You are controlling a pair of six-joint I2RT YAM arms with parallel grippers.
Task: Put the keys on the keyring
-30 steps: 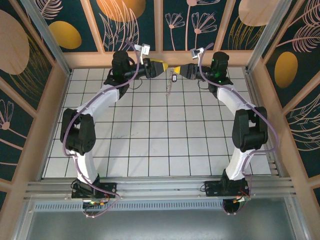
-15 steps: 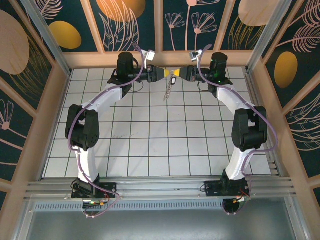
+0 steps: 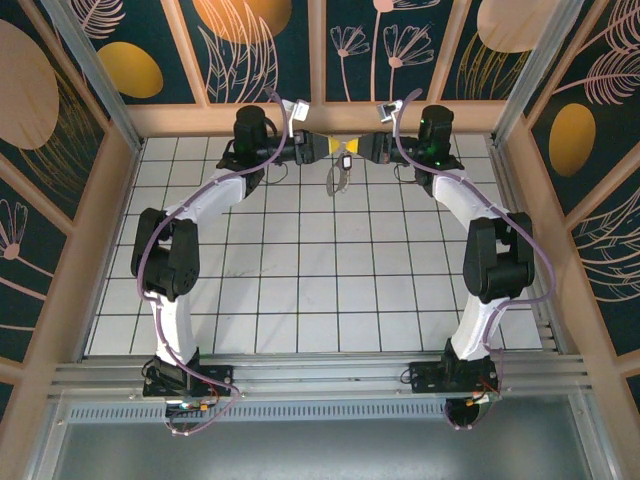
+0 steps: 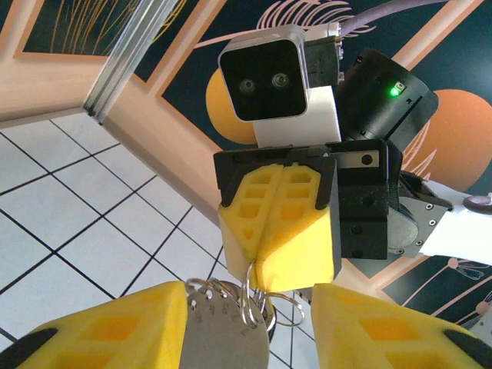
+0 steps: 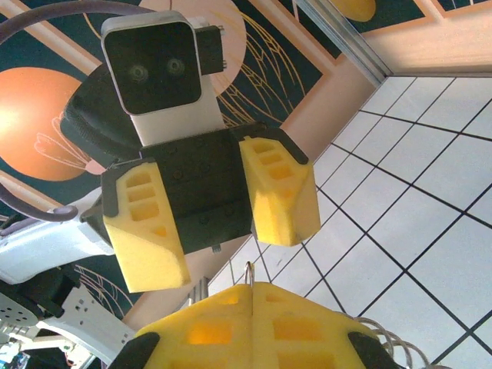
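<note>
At the back middle of the table my two grippers meet tip to tip. My right gripper (image 3: 358, 147) (image 5: 252, 292) is shut, pinching a thin wire ring (image 5: 248, 273) of the keyring (image 3: 339, 178), which hangs below it. The keyring's grey plate (image 4: 227, 330) with holes and wire rings hangs below the jaws of my left gripper (image 3: 324, 147) (image 4: 250, 330). Those jaws stand open; the plate is clear of both fingers. A black-headed key (image 3: 347, 160) hangs by the right gripper's tip (image 4: 265, 269).
The wooden back wall (image 3: 320, 118) stands right behind both grippers. White tiled floor (image 3: 320, 270) stretches towards the arm bases. Wooden side walls (image 3: 110, 220) bound the table left and right.
My left gripper has moved down a little beside the right gripper and its jaws have narrowed. The right gripper has barely moved and stays shut.
</note>
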